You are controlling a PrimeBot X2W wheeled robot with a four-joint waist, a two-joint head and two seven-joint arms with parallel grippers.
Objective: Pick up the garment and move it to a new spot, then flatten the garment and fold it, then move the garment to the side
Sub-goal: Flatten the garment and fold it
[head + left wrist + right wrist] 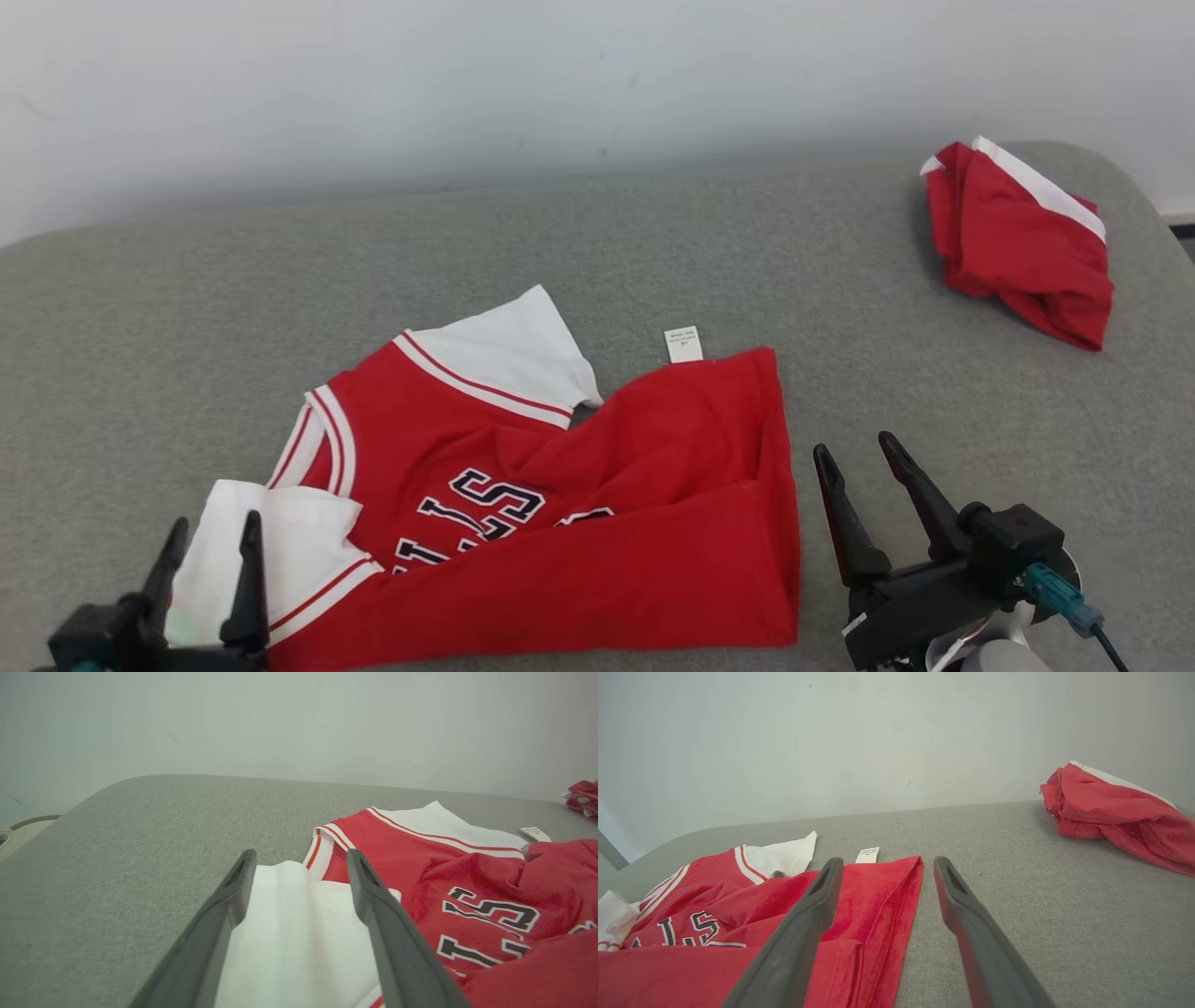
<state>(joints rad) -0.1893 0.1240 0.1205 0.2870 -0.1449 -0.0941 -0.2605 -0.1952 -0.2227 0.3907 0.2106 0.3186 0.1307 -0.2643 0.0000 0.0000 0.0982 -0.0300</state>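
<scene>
The garment (579,523) is a red shirt with white sleeves and dark lettering. It lies rumpled on the grey padded surface (233,280), its lower half folded up over part of the print. My left gripper (215,525) stands open at the lower left, with the white sleeve (289,933) lying under and between its fingers (224,914). At the lower right my right gripper (854,448) is open just beside the shirt's hem edge (906,905), holding nothing. A small white label (683,343) sticks out at the shirt's far edge.
A second red garment with a white stripe (1022,243) lies bunched at the far right corner of the surface. A pale wall (560,84) rises behind the surface. The surface's rounded edge runs along the left (70,807).
</scene>
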